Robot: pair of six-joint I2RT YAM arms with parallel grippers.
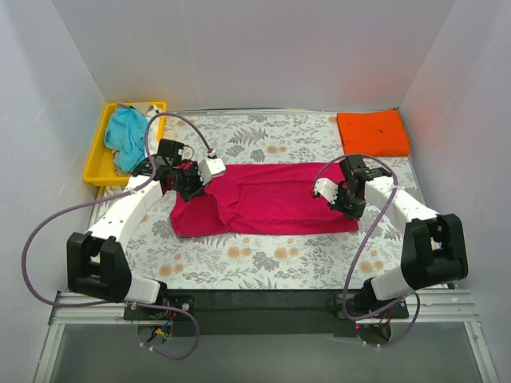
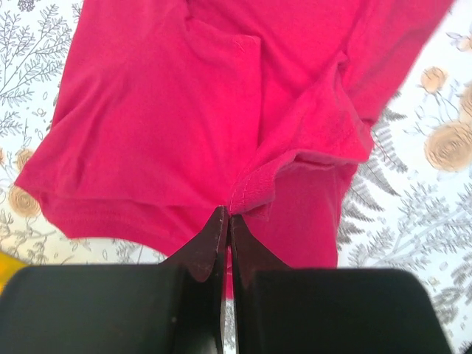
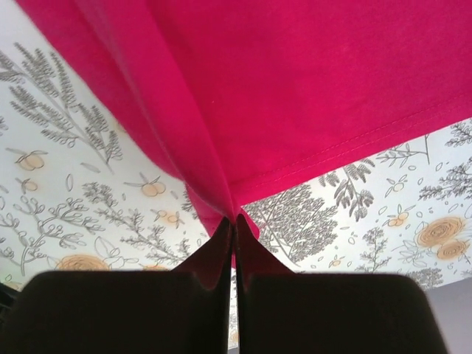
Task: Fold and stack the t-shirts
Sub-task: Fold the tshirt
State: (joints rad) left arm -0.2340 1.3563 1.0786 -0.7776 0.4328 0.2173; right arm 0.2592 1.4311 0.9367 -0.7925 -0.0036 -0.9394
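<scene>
While the magenta t-shirt (image 1: 263, 199) lies spread across the floral table (image 1: 263, 140), the left gripper (image 1: 189, 182) pinches its left end and the right gripper (image 1: 339, 198) its right hem — both jaws clamped on cloth.

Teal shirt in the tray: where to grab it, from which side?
Pinch a raised fold on top of the teal shirt, coming straight down. It lies crumpled in the yellow tray, whose walls block a sideways approach. The left tool is nearer, but it is shut on the pink shirt.
</scene>
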